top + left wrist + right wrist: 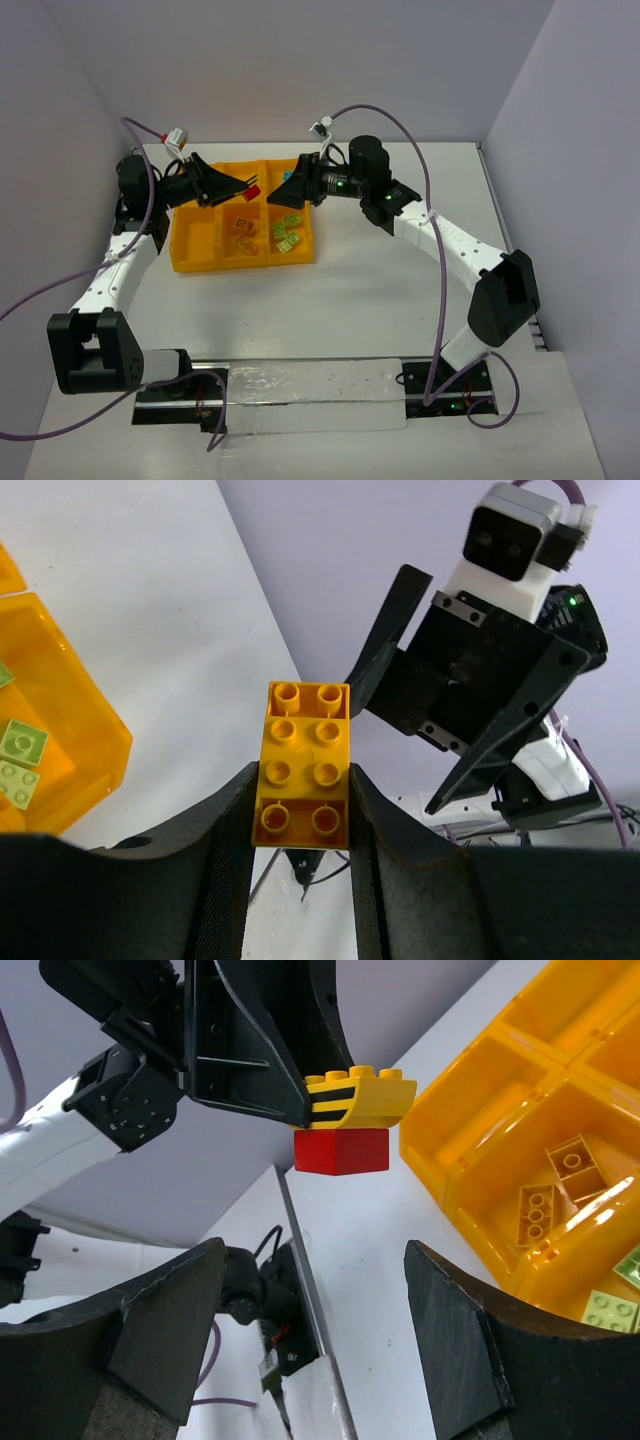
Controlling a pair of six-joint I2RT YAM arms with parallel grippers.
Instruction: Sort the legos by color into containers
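The top external camera looks down from above and behind the arm bases over the whole table [380, 290] and tray [190, 255]. The wrist cameras face each other at close range, both sharing the lego stack [303, 770] [350, 1125] and part of the tray.

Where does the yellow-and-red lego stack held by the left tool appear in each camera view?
Top external: the stack is upper centre-left, at the left tool tip, seen against the tray back row.
Left wrist: stack bottom centre, in the tool's grip.
Right wrist: stack upper centre.
Shared landmark: the orange-yellow tray.
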